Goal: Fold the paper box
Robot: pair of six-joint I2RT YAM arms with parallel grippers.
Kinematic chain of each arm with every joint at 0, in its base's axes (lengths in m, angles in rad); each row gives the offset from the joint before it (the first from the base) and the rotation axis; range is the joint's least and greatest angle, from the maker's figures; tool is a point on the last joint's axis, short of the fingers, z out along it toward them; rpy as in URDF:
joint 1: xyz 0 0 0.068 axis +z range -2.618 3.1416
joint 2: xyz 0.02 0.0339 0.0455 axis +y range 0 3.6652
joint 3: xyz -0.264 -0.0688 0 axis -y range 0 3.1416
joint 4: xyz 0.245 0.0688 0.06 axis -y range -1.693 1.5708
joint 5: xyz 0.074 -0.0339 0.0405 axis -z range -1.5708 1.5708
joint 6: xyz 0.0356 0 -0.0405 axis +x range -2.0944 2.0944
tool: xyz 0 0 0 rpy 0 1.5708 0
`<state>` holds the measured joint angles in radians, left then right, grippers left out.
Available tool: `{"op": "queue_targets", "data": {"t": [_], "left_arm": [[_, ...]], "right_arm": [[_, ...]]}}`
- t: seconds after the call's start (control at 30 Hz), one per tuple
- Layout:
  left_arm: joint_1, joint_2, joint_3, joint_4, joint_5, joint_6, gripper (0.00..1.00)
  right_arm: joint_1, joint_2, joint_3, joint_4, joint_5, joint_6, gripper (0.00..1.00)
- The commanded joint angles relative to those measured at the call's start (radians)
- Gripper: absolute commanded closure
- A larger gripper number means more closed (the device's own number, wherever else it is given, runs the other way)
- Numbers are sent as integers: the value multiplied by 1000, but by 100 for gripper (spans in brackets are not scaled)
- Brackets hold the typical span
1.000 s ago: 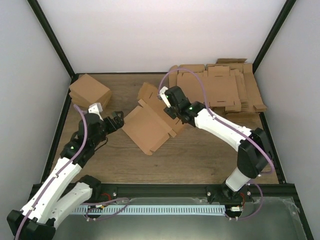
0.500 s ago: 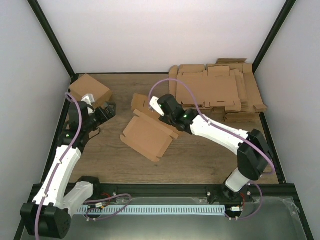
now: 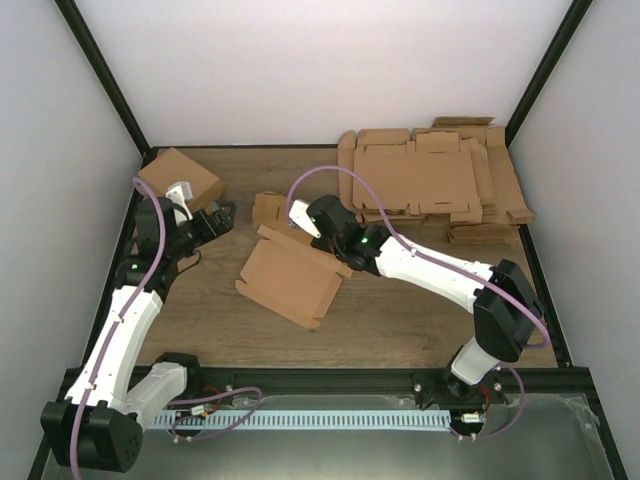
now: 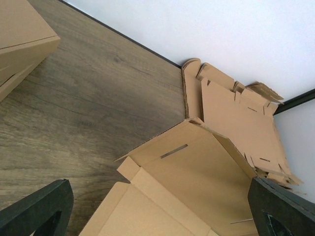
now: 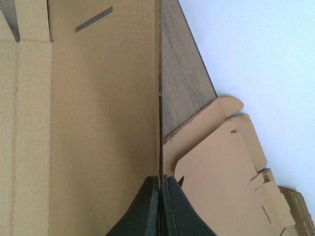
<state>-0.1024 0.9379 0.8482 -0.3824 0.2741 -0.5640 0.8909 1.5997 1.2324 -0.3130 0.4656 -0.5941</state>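
A wood-grain table sits inside pale walls with black corner posts. Seen from above, the paper box lies just left of the table's centre. Its broad panel is flat on the wood, and a slotted flap stands up along its 1 o'clock edge.

A thick stack of flat sheets fills the 1 o'clock corner, and a made-up box sits at 10 o'clock.

The right gripper reaches in from 4 o'clock. Its jaws are pressed together on the thin top edge of that raised flap. The left gripper hangs at 9 o'clock of the box, near the made-up box, with its jaws spread wide and nothing between them.

The cardboard looks light and thin. It seems stiff across each panel but ready to hinge at the creases, so a one-sided pull would likely drag or swing the whole piece. The edges and tabs could crumple under a hard pinch. The better holds are probably mid-edge on a flap, close to its crease, with the other gripper steadying the base panel.
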Motion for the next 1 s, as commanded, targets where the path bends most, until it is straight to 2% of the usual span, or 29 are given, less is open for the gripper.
{"op": "queue_targets", "data": {"t": [0.0, 0.77, 0.97], "left_arm": [[5, -7, 11, 9, 8, 31, 0], [7, -1, 38, -8, 8, 63, 0], [6, 12, 53, -15, 4, 82, 0]], "right_arm": [[3, -2, 8, 44, 15, -17, 99], [25, -26, -11, 74, -6, -30, 98], [25, -29, -17, 71, -21, -11, 94]]}}
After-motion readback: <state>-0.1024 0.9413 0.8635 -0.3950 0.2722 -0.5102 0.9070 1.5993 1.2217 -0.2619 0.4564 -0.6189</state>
